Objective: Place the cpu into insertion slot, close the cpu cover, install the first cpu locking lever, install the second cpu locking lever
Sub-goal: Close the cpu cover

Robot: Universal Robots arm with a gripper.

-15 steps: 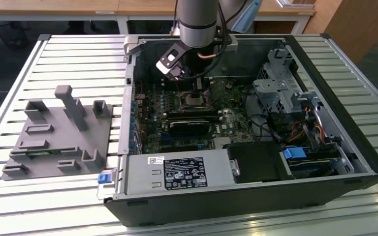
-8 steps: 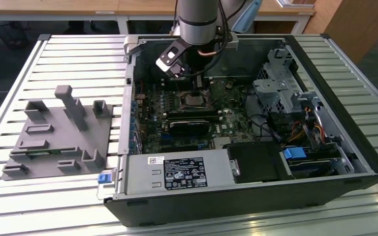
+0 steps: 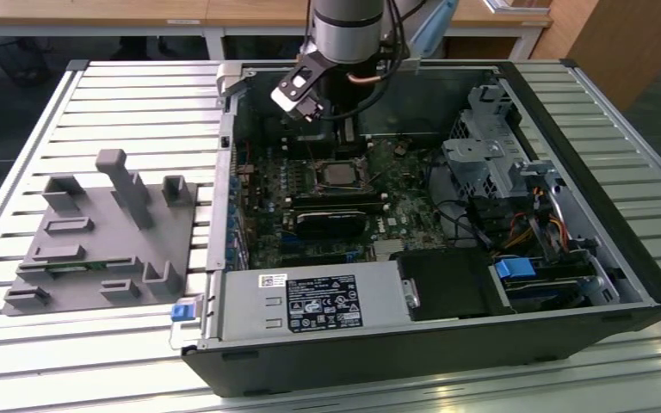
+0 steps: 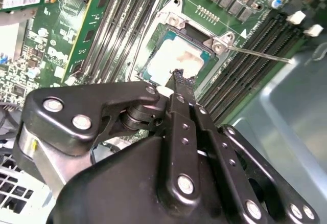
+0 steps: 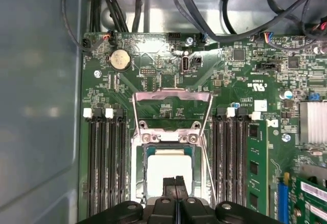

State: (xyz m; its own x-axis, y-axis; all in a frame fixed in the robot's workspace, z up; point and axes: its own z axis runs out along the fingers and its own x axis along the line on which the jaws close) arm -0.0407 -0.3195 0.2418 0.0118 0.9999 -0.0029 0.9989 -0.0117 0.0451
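Note:
The cpu (image 5: 168,169) lies flat in the insertion slot (image 5: 137,168) on the green motherboard, its pale metal top smeared with paste; the second wrist view shows the cpu (image 4: 176,59) too. The metal cpu cover (image 5: 172,96) stands swung open beyond the slot. A thin locking lever (image 4: 260,54) sticks out unlatched beside the socket. My gripper (image 5: 175,181) hovers just over the near edge of the chip, its black fingers (image 4: 180,88) shut together with nothing between them. In the exterior view the cpu (image 3: 336,175) sits under the arm (image 3: 348,26).
Long black memory slots (image 5: 104,162) flank the socket on both sides. Black cables (image 5: 204,9) run along the case wall behind the board. A black card (image 3: 330,219), a power supply (image 3: 307,305) and drive cages (image 3: 503,163) crowd the case. A grey fixture (image 3: 101,232) stands outside.

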